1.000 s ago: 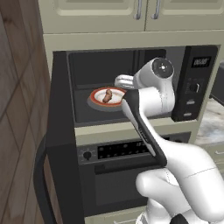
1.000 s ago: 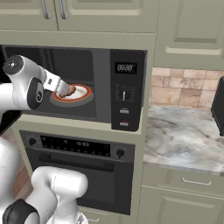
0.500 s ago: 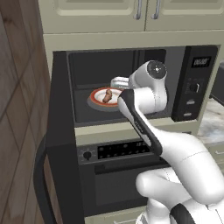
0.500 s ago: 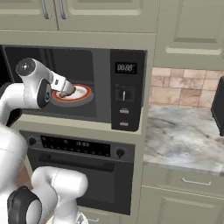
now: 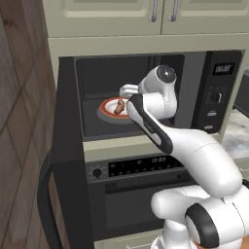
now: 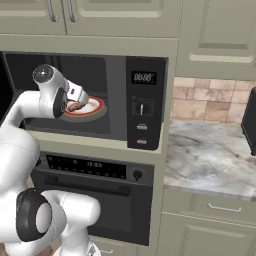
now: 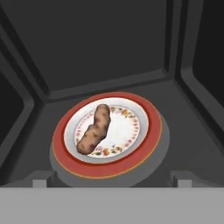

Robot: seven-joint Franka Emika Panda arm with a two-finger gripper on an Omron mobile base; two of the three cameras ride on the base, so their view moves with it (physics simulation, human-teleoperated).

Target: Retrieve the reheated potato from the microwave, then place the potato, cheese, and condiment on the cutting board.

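Your microwave (image 5: 146,92) door (image 5: 68,160) is swung wide open, out to the left. Look inside and you see the potato (image 7: 94,128). It is brown and lumpy, and it lies on a white plate (image 7: 131,131) with a red rim and little flowers around it. The potato sits a bit to the left side of the plate in the hand view, and it lies slanted. The plate rests on a round grey tray (image 7: 148,170) on the floor of the microwave. Your white arm (image 5: 160,121) reaches up from below and bends into the open box. Your claw (image 7: 111,178) is spread wide, with its two small light grey tips low at each side of the hand view. It holds nothing. It is close to the plate and points at it, but it does not touch the potato. In the right base view the hand (image 6: 75,95) is just in front of the plate. The panel with the little clock (image 6: 144,77) is on the right side of the microwave. Below it is a black oven (image 6: 95,190), and to the right is a grey stone counter (image 6: 210,160).
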